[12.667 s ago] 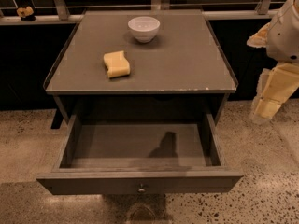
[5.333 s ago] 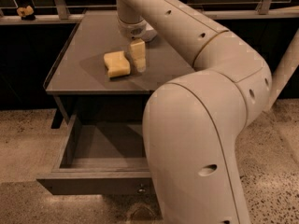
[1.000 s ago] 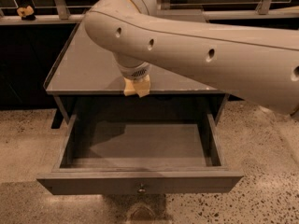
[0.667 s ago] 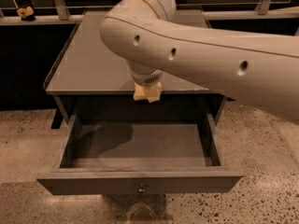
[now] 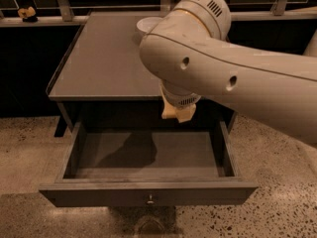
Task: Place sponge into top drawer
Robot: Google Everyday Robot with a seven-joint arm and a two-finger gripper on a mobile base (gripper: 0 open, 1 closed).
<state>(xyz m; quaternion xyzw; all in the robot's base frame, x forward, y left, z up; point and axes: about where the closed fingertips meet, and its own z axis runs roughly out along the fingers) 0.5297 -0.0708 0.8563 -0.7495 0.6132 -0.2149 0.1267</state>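
The top drawer (image 5: pixel 99 195) is pulled wide open below the table, its inside bare, with a small round knob (image 5: pixel 150 199) on its front panel. My gripper (image 5: pixel 176 114) hangs under the big white arm, above the back edge of the open drawer and just in front of the table's front edge. It is shut on the pale-yellow sponge (image 5: pixel 182 113), which shows as a small block at the tip. The arm hides most of the gripper and the right half of the table.
The grey table top (image 5: pixel 104 58) holds a white bowl (image 5: pixel 147 25) at the back, partly behind the arm. A small yellowish lump on a dark base (image 5: pixel 27 14) sits on the far-left ledge. Speckled floor surrounds the table.
The arm has swung further right and forward, carrying the sponge from over the table's front edge to over the back of the open drawer. The sponge is gone from the table top.
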